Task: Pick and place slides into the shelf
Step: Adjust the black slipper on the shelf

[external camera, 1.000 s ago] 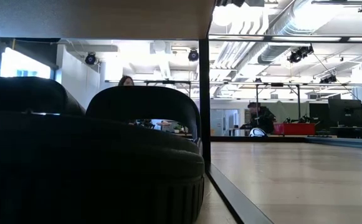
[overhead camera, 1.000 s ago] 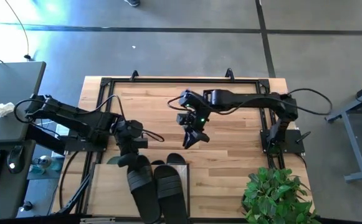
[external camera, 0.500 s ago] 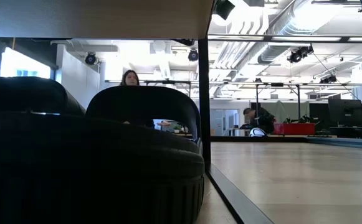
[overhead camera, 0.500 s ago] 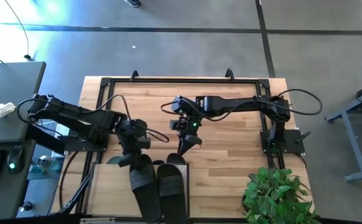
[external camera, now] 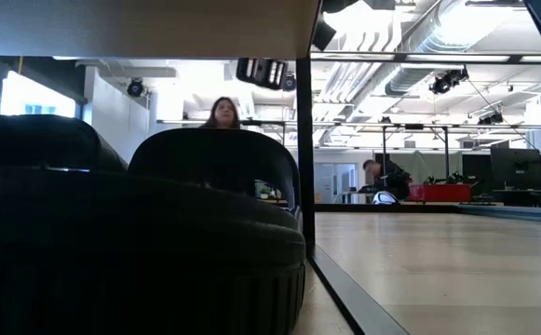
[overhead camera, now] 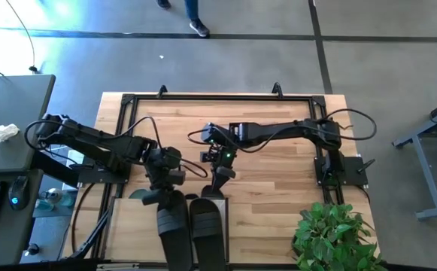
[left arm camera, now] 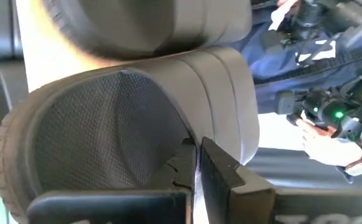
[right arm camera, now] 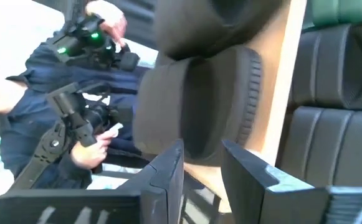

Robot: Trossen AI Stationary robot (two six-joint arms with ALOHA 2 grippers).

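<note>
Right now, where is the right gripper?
In the high view, the right gripper is near the table's middle, just above the toe of the right-hand black slide, with the left gripper close on its left.

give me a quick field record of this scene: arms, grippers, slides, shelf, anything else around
left gripper: shut on the strap of a black slide, at the shelf's near edge
right gripper: over the toe of the second black slide, fingers apart around the strap in its wrist view
slides: two black ones side by side on the shelf top; a green slide peeks out beside the left gripper
shelf: light wood, at the table's front
other: potted plant at the table's front right corner; person in the room behind
</note>
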